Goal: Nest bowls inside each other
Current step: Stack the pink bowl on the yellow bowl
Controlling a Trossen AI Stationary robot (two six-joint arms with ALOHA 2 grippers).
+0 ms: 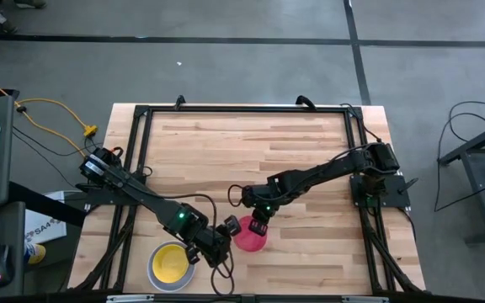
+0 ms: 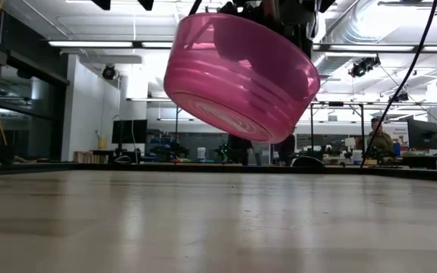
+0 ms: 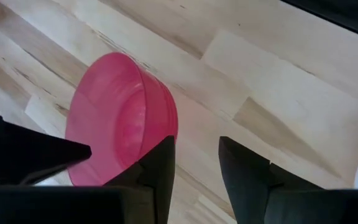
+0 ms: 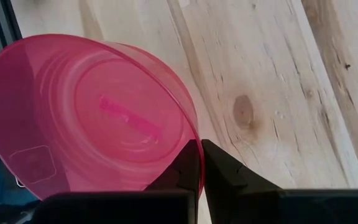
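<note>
A red-pink bowl (image 1: 249, 239) hangs tilted above the table near its front middle; the low view shows this bowl (image 2: 241, 76) well clear of the wood. My right gripper (image 4: 201, 155) is shut on its rim. My left gripper (image 3: 194, 165) stands open right beside the bowl (image 3: 117, 118), with bare table showing between its fingers; one finger (image 3: 160, 162) is close to the rim, and I cannot tell whether it touches. A yellow bowl (image 1: 173, 263) sits inside a larger pale bowl (image 1: 153, 278) at the front left. Other bowls are out of view. My right gripper pinches the red-pink bowl's rim (image 4: 190, 134) between its two fingers, one finger inside the bowl and one outside. The fingers come slanting down from above and from the table's right. The bowl hangs tilted below them, lifted clear, its base (image 2: 218, 114) turned down and sideways.
Bare wooden tabletop (image 1: 251, 151) stretches across the middle and far side, bounded by a dark frame rail (image 1: 242, 109). The stacked yellow and pale bowls lie just left of my left arm (image 1: 158, 206). A person (image 2: 378, 140) sits far off in the room.
</note>
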